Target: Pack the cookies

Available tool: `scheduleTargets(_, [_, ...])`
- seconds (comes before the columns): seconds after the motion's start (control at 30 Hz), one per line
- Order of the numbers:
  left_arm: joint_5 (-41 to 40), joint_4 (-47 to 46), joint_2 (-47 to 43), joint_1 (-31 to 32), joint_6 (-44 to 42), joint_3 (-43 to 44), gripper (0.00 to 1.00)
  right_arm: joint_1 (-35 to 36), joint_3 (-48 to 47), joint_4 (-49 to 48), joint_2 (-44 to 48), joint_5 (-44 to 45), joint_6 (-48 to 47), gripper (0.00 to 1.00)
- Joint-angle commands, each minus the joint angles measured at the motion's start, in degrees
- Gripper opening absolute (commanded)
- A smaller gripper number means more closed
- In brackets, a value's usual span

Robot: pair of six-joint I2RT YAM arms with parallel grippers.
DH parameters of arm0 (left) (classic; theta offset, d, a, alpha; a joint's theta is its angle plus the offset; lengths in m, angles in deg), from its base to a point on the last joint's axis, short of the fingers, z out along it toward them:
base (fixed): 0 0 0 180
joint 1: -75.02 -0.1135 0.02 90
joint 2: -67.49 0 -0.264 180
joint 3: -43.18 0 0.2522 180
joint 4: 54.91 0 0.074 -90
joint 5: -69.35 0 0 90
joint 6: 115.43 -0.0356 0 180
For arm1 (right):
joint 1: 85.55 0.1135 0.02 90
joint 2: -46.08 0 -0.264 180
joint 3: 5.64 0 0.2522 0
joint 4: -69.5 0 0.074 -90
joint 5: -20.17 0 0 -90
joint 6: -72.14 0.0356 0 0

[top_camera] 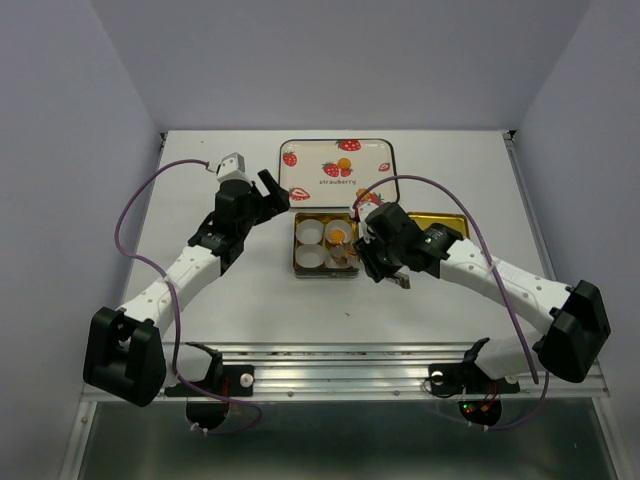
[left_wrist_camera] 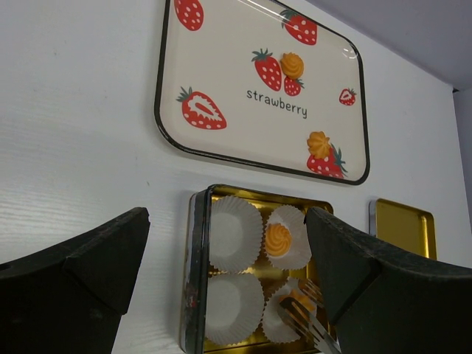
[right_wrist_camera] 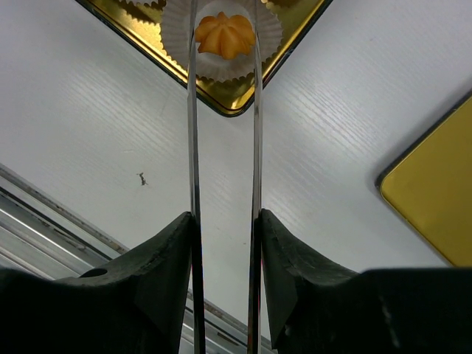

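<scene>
A gold tin [top_camera: 325, 275] holds four white paper cups. One cookie [left_wrist_camera: 278, 239] sits in the far right cup. A second cookie [right_wrist_camera: 225, 35] lies in the near right cup, between the tips of metal tongs [right_wrist_camera: 193, 110]. Two more cookies [left_wrist_camera: 292, 65] [left_wrist_camera: 318, 144] lie on the strawberry tray [left_wrist_camera: 221, 44]. My right gripper [right_wrist_camera: 225, 217] is shut on the tongs, just right of the tin in the top view [top_camera: 372, 262]. My left gripper [left_wrist_camera: 227, 215] is open and empty, above the table left of the tin and tray [top_camera: 270, 192].
The tin's gold lid [top_camera: 445, 222] lies to the right of the tin, under my right arm. The strawberry tray [top_camera: 337, 150] lies behind the tin. The two left cups [left_wrist_camera: 234, 232] are empty. A metal rail [top_camera: 340, 355] runs along the near table edge.
</scene>
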Motion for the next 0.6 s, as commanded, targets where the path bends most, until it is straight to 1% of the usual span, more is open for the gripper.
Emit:
scheduleTargets(0.0, [-1.12,-1.60,-0.69,0.41,-0.60,0.02,0.99,0.45,-0.81,-2.13,-0.18,0.24,-0.09,0.44])
scheduleTargets(0.3, [-1.30,-1.60,-0.51,0.41,-0.78,0.11,0.99,0.45,-0.72,-2.92,-0.53,0.77,0.00,0.46])
scheduleTargets(0.47, [-1.30,-1.51,-0.78,0.41,-0.96,0.28,0.99,0.45,-0.45,-2.92,-0.44,1.11,0.08,0.52])
scheduleTargets(0.57, [-1.47,-1.33,-0.95,0.41,-1.04,0.20,0.99,0.45,-0.54,-2.83,-0.35,1.20,0.09,0.52])
